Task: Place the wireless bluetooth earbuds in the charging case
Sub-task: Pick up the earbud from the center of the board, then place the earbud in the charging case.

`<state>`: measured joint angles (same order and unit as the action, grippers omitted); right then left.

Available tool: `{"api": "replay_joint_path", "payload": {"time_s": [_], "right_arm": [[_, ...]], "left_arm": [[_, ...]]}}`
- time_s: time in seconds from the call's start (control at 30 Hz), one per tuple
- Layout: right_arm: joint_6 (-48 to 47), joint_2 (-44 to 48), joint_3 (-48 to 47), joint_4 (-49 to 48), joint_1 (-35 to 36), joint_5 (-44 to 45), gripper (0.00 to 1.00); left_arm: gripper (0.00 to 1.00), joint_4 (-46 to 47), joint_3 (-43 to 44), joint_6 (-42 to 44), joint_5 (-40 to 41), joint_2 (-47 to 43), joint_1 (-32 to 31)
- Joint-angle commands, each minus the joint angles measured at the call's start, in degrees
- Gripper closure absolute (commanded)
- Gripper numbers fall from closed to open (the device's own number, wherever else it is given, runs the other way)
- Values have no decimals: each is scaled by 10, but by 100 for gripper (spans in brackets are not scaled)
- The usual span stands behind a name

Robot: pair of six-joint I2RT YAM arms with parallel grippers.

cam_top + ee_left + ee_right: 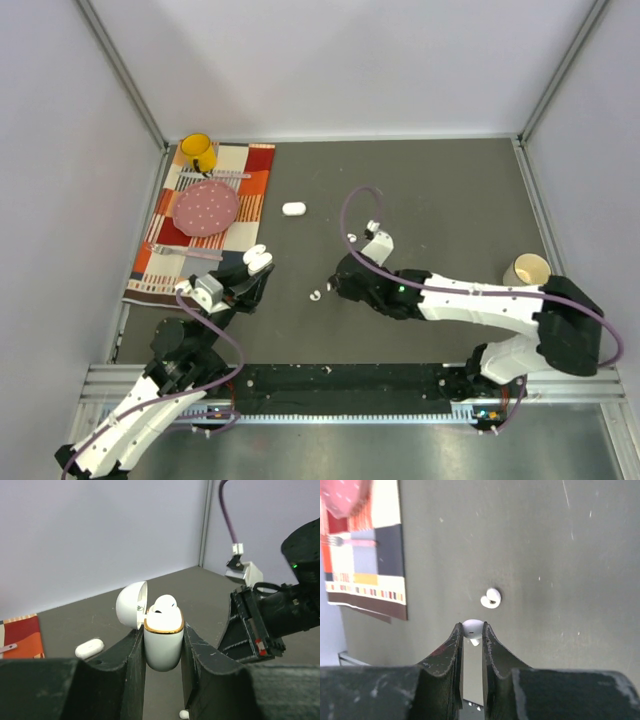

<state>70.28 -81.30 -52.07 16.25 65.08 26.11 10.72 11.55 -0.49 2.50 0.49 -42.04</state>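
My left gripper (254, 270) is shut on a white charging case (163, 645) with a gold rim and holds it upright above the table. Its lid (131, 605) is open, and one white earbud (165, 603) sits in it. My right gripper (472, 628) is shut on another white earbud (472, 630), just above the dark table. In the top view this gripper (334, 287) is right of the left one. A loose earbud (491, 598) lies on the table just past the right fingertips, and it also shows in the top view (313, 296).
A second white case (293, 209), closed, lies further back. A patterned placemat (205, 220) at the left carries a pink plate (207, 208), a yellow mug (198, 152) and a fork (335, 541). A paper cup (527, 269) stands at the right.
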Motion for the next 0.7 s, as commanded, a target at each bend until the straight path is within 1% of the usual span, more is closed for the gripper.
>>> {"api": "replay_joint_path", "payload": {"time_s": [0.0,0.07,0.1,0.13,0.23,0.27,0.37,0.43,0.6,0.67], "right_arm": [[-54,88,40,-105,0,98,100],[-79,114,61,-155,1,131,100],[-107,129,67,-177,1,137,100],[-127,151,80,-220,1,148,100],[-188,189,98,-281,1,156,100],[-218,196,100,-311,2,154,100],[-272,213,102,-364,1,127,100],[-291,221,105,-386,2,102,100],[-354,244,121,-478,3,50,100],[-388,251,129,-499,3,40,100]], "left_arm": [[100,64,-7,-23,-1,-71,-1],[100,86,-7,-28,-11,-57,-1],[100,95,-7,-29,-16,-40,-1],[100,102,-7,-31,-21,-31,-1],[100,146,-12,-35,-43,-5,-1],[100,157,-14,-36,-44,20,-1],[100,201,-22,-40,-52,44,-1],[100,234,-28,-43,-58,58,-1],[100,282,-29,-51,-90,118,-1],[100,308,-29,-52,-101,141,-1]]}}
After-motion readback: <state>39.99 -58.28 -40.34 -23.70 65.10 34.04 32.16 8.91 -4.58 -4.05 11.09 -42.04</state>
